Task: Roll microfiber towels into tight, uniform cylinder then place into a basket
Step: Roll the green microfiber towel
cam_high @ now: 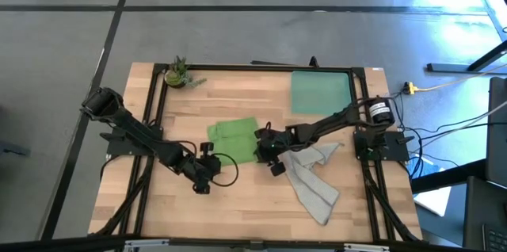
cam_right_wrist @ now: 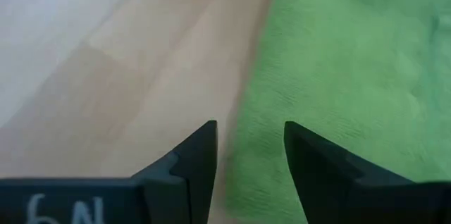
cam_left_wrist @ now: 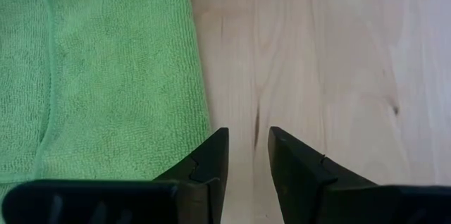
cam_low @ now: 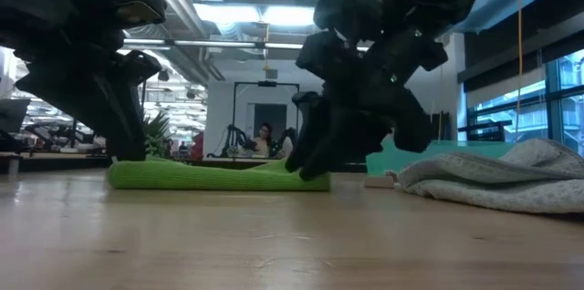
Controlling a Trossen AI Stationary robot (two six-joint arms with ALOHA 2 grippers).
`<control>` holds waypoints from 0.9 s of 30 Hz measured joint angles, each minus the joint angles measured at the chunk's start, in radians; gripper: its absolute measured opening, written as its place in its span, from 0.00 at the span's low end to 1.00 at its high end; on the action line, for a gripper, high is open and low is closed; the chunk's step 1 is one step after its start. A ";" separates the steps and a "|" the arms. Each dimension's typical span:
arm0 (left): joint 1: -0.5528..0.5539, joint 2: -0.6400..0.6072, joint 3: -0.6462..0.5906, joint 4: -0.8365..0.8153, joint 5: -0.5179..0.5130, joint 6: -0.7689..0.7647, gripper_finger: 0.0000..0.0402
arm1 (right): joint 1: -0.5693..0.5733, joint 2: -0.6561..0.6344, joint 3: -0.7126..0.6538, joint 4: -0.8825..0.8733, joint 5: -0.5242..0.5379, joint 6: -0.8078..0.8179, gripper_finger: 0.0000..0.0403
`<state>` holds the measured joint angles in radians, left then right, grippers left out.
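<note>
The lime green towel [cam_high: 234,137] lies flat and folded on the table's middle; it also shows in the low view [cam_low: 219,177]. My left gripper [cam_high: 207,157] is open at the towel's near left corner [cam_left_wrist: 197,122], low over the wood. My right gripper [cam_high: 265,147] is open at the towel's right edge [cam_right_wrist: 246,146], which runs between its fingers. The grey towel [cam_high: 313,177] lies crumpled on the table to the right. The teal basket [cam_high: 321,92] stands at the far right. My left gripper points down at the table beside the green towel's near left corner [cam_left_wrist: 204,129]; I cannot tell whether it touches the cloth. My right gripper points down with one finger over the wood and one over the towel's right edge [cam_right_wrist: 243,160]; I cannot tell whether it touches.
A small potted plant [cam_high: 178,74] stands at the far left corner. Bare wood lies along the table's near edge [cam_high: 238,212]. The grey towel [cam_low: 511,181] lies close to my right arm. A person [cam_low: 265,139] sits in the room far behind.
</note>
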<state>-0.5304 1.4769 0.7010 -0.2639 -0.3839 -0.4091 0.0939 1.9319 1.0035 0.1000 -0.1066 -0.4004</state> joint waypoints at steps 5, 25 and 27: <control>0.000 0.000 0.000 -0.001 0.000 0.000 0.24 | 0.004 0.029 0.001 -0.005 0.004 0.000 0.41; 0.000 0.022 0.000 -0.001 -0.001 -0.026 0.24 | 0.001 0.052 0.003 0.026 0.146 0.105 0.03; 0.000 0.022 0.000 -0.001 -0.005 -0.026 0.24 | 0.002 0.052 0.002 0.026 0.146 0.105 0.02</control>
<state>-0.5304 1.4990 0.7006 -0.2649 -0.3890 -0.4351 0.0956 1.9835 1.0058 0.1265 0.0395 -0.2958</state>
